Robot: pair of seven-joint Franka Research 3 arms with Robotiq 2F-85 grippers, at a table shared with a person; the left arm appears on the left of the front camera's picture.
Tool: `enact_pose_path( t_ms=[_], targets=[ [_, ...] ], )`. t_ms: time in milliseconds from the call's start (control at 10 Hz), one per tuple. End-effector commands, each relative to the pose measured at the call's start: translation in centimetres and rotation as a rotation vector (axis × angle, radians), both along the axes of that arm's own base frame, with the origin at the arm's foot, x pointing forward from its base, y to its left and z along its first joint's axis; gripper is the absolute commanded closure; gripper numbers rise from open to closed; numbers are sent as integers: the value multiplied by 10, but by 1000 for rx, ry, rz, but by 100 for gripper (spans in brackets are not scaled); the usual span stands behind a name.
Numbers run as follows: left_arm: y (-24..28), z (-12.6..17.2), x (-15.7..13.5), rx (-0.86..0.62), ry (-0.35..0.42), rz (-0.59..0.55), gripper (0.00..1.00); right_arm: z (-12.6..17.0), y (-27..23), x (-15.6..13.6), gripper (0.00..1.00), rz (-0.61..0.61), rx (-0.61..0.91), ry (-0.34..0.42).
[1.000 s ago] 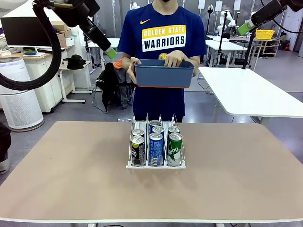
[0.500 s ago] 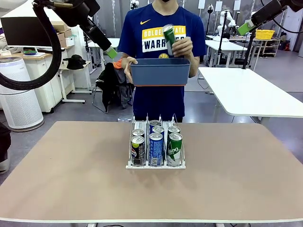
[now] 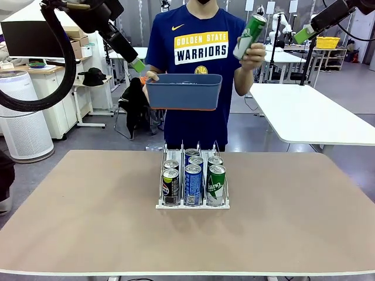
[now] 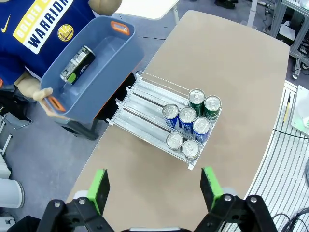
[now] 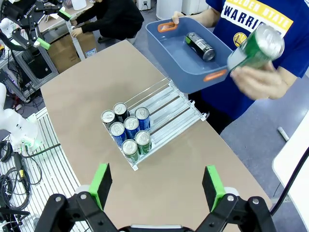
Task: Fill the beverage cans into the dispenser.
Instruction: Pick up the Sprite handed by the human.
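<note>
The dispenser (image 3: 192, 205) stands mid-table with several beverage cans (image 3: 193, 178) at its front: black, blue and green, two or three to a lane. Beyond the far edge a person holds a blue-grey bin (image 3: 183, 92) in one hand and lifts a green can (image 3: 250, 35) high in the other. From above, a black can (image 4: 77, 64) lies in the bin (image 4: 104, 46), and the dispenser's rear lanes (image 4: 145, 108) are bare. My left gripper (image 3: 136, 63) hangs open high at upper left. My right gripper (image 3: 303, 34) is open high at upper right. Neither touches anything.
A white table (image 3: 310, 114) stands behind at the right. A white air purifier (image 3: 20, 114) and shelves stand at the left. Brown tabletop (image 3: 88, 216) spreads wide around the dispenser. In the right wrist view another person (image 5: 104, 14) crouches by boxes past the table's end.
The person's hand has taken the green can out of the bin and raised it up and to the picture's right. The bin has shifted a little left. Both arms stay still.
</note>
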State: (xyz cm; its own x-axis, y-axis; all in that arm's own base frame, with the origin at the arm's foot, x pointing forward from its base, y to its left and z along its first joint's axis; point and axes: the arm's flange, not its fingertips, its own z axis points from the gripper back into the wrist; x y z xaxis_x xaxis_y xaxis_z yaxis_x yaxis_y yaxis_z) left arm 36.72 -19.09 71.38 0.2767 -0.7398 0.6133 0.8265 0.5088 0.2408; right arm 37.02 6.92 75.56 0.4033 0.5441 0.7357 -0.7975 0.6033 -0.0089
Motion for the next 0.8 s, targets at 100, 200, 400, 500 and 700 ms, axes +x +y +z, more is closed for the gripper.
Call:
enact_pose_path(
  t_ms=[100, 200, 400, 500, 700],
  targets=[
    [0, 1, 0, 0, -2, 1, 0, -1, 0, 0, 0, 1, 1, 2],
    [0, 1, 0, 0, -2, 1, 0, -1, 0, 0, 0, 1, 1, 2],
    [0, 1, 0, 0, -2, 1, 0, -1, 0, 0, 0, 1, 1, 2],
    [0, 1, 0, 0, -2, 1, 0, -1, 0, 0, 0, 1, 1, 2],
    [0, 1, 0, 0, -2, 1, 0, -1, 0, 0, 0, 1, 1, 2]
  ],
)
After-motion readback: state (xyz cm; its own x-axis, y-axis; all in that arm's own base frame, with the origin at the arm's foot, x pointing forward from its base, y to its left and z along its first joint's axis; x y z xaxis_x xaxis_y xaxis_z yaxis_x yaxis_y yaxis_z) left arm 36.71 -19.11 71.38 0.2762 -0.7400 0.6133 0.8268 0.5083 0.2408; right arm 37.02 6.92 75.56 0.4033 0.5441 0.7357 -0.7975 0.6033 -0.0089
